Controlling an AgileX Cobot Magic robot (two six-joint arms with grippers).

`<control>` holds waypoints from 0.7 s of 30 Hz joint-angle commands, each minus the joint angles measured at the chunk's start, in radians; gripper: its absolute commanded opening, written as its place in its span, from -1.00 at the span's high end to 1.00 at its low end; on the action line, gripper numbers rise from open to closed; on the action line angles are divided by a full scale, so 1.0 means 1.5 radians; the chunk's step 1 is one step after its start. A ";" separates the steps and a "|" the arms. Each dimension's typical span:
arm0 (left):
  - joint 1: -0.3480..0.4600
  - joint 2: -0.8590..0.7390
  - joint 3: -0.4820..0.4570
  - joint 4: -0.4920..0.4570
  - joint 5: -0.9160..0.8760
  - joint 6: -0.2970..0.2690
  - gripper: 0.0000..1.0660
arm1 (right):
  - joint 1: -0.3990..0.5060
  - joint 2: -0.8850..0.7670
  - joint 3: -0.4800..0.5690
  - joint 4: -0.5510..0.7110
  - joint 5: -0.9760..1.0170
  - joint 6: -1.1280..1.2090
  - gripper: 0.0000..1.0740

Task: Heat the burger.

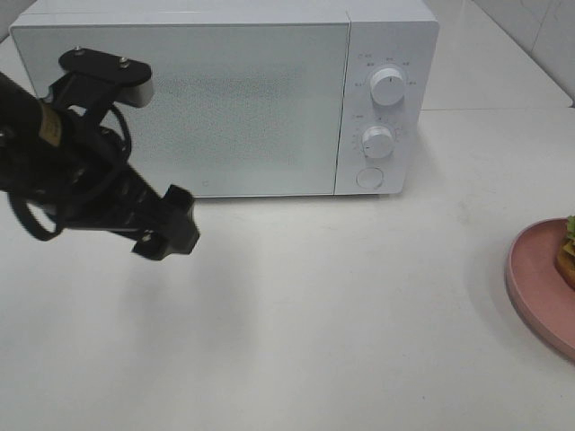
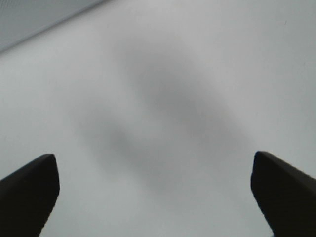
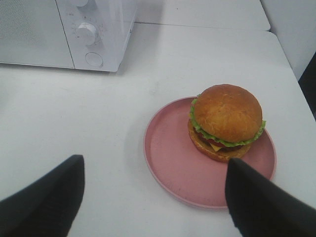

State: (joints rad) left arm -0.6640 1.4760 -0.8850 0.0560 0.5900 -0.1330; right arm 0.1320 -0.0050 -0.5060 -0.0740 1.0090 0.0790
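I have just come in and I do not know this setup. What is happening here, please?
A two-armed robot is about to heat a burger, but nothing is being held yet. The burger sits on a pink plate on the white table, to the right of the microwave, whose door is closed. The left gripper is open and empty, hanging over bare table in front of the microwave door. The right gripper is open too, above the table near the plate, not touching the burger.

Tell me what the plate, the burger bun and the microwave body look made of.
Plate: probably plastic or melamine, matte pink, evenly coloured.
Burger bun: glossy golden brown, very uniform; possibly a plastic model, cannot confirm.
Microwave body: smooth white, plastic or painted metal; door finely speckled.
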 commanded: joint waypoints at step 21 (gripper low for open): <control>0.281 -0.305 0.003 0.018 0.397 0.015 -0.88 | -0.003 -0.017 0.003 -0.001 -0.008 -0.005 -0.42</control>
State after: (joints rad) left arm -0.2560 1.0330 -0.8850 0.1060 1.1730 -0.1190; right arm 0.1320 -0.0050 -0.5060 -0.0740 1.0090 0.0790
